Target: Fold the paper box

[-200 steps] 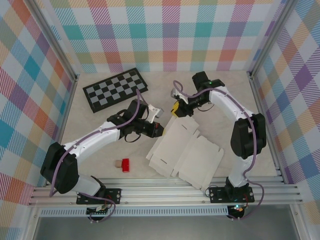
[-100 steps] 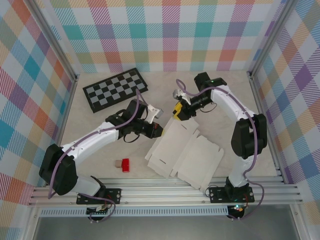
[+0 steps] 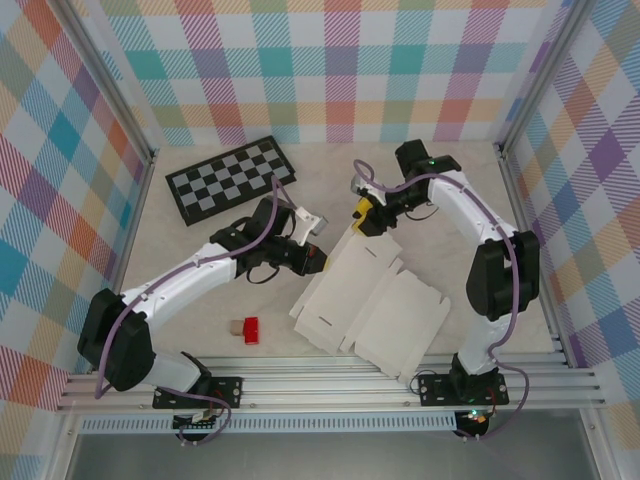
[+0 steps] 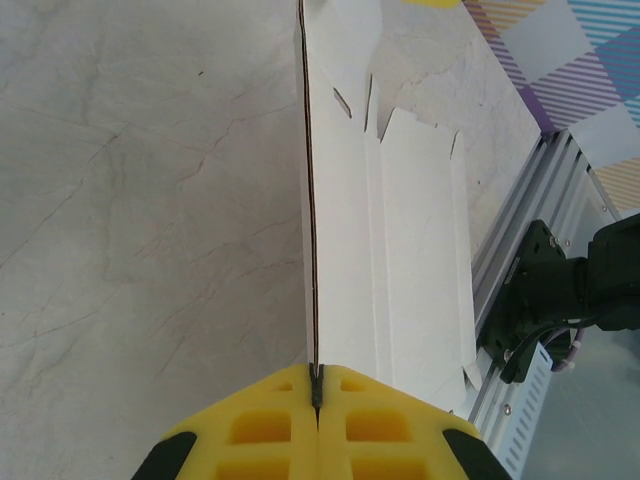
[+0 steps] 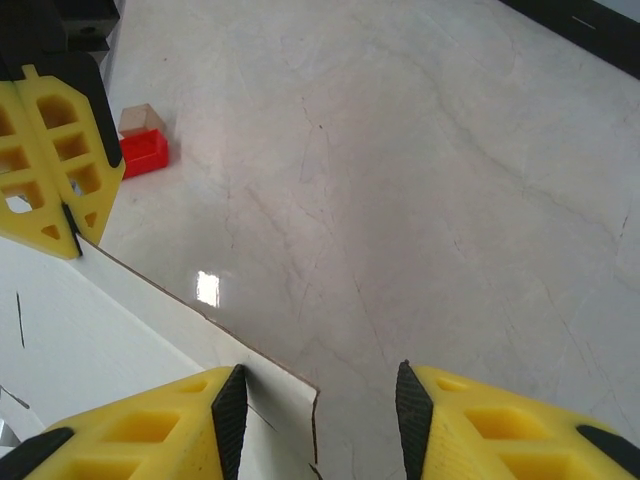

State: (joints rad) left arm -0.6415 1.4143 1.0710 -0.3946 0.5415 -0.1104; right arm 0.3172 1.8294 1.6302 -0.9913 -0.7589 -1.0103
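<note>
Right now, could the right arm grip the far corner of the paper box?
Probably yes: the right gripper is open, and a corner of the paper box appears to lie between its fingers, nothing blocking.

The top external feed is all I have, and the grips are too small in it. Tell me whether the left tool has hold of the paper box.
Observer: Left wrist camera: the left tool is shut on the paper box, one panel's edge clamped between its closed tips.
Operator: Now report the right tool.
Observer: Right wrist camera: the right tool is open. A corner of the box lies in the gap, close to one finger, and is not pinched.
</note>
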